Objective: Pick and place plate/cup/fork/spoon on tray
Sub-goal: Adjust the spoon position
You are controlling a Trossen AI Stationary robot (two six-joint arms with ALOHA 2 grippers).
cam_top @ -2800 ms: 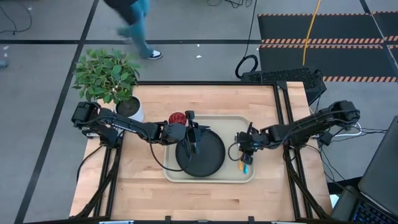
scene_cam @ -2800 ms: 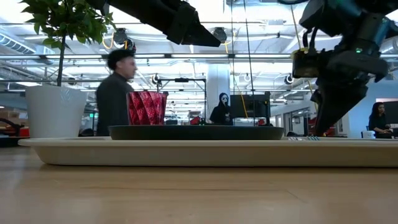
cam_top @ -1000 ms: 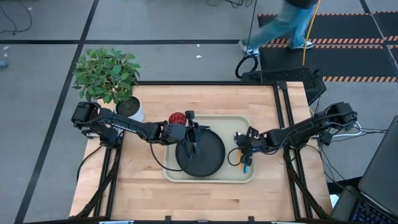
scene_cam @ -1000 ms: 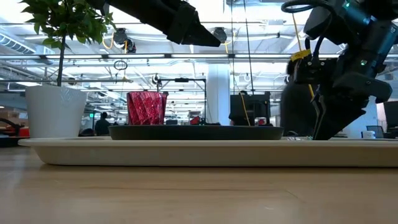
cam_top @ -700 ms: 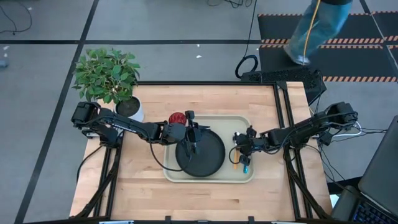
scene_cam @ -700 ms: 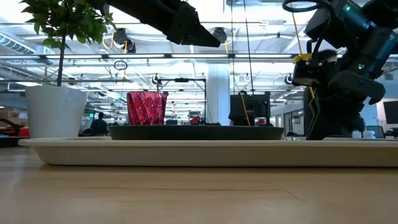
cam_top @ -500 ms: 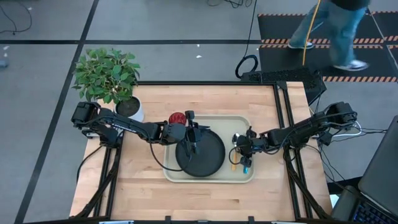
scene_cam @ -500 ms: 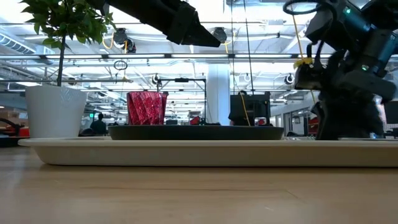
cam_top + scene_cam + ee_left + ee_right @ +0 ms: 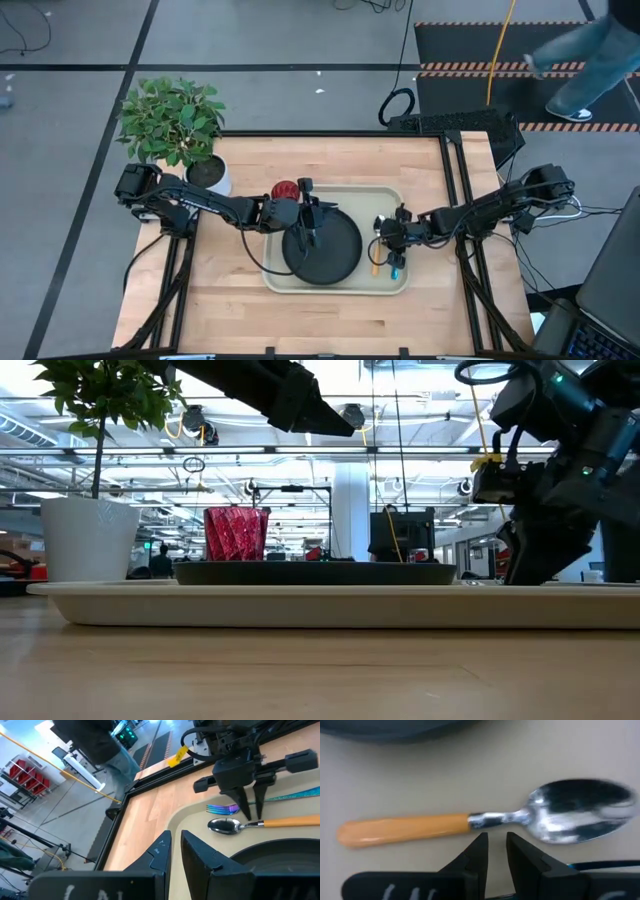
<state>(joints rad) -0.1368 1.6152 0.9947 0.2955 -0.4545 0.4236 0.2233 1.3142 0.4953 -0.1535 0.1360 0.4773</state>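
Observation:
The beige tray (image 9: 392, 203) holds the black plate (image 9: 322, 250). The red cup (image 9: 285, 190) stands at the tray's far left corner. The orange-handled spoon (image 9: 485, 820) and the teal-handled fork (image 9: 295, 796) lie side by side on the tray's right part, right of the plate. My right gripper (image 9: 385, 243) hangs low over the fork's neck, fingers pointing down and a little apart (image 9: 250, 814), beside the spoon and holding nothing. My left gripper (image 9: 308, 222) hovers over the plate's far left part, fingers slightly apart (image 9: 175, 837), empty.
A white pot with a green plant (image 9: 208, 174) stands at the table's far left corner. A person walks on the floor beyond the far right corner (image 9: 590, 60). Bare wood lies in front of the tray (image 9: 330, 315) and to its left.
My right gripper has come down a little, staying low over the tray. The spoon lies flat on the tray beside the fork.

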